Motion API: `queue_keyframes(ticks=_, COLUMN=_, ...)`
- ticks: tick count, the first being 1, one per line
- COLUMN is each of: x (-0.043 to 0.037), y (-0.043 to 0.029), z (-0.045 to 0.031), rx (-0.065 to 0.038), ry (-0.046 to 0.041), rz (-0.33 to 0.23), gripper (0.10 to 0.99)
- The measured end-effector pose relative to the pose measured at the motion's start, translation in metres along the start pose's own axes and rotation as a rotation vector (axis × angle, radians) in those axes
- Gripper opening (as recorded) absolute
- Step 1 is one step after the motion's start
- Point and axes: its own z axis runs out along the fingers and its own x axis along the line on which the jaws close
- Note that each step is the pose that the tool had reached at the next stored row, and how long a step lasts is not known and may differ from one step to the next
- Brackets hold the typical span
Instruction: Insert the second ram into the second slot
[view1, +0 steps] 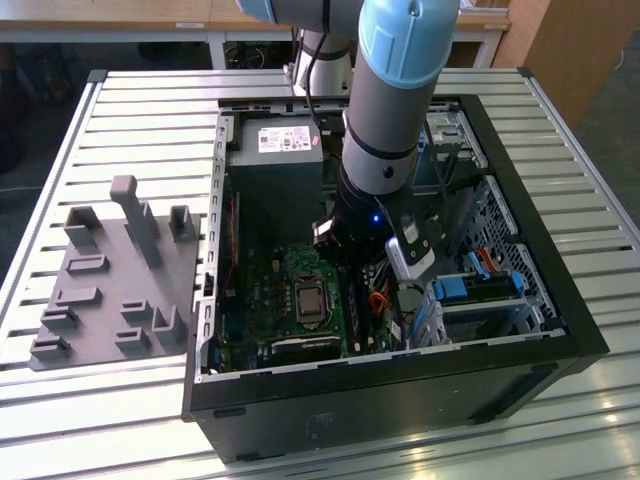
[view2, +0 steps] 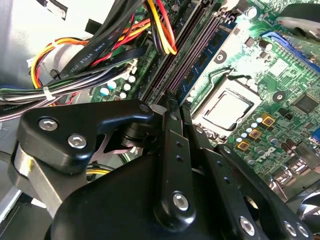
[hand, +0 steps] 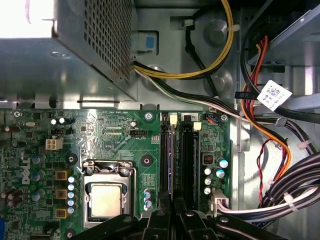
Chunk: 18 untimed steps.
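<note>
The second ram (hand: 170, 160) is a thin blue stick seen edge-on, standing along the memory slot nearest the CPU socket (hand: 107, 200). It also shows as a blue strip (view2: 202, 67) in the second wrist view. My gripper (hand: 173, 212) is low inside the open computer case (view1: 560, 300), right over the near end of that stick. Its black fingers (view2: 165, 117) are drawn together on the stick's top edge. The black slot (hand: 189, 160) beside it, away from the socket, is bare.
Bundles of black, yellow and orange cables (view2: 75, 65) run close beside the slots. The power supply (view1: 275, 170) stands at the case's back, with light-blue drive brackets (view1: 470, 290) toward the exterior view's right. A grey parts fixture (view1: 115, 290) lies on the slatted table, left of the case.
</note>
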Motion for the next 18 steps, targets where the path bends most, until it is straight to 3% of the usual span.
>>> queue_keyframes(ticks=12, x=-0.0025, y=-0.0024, z=0.0009, rx=0.0, ry=0.0007, rz=-0.005, gripper=0.137)
queue_keyframes(ticks=18, x=-0.0026, y=-0.0032, z=0.0038, rx=0.0, ry=0.0053, rz=-0.005, gripper=0.137)
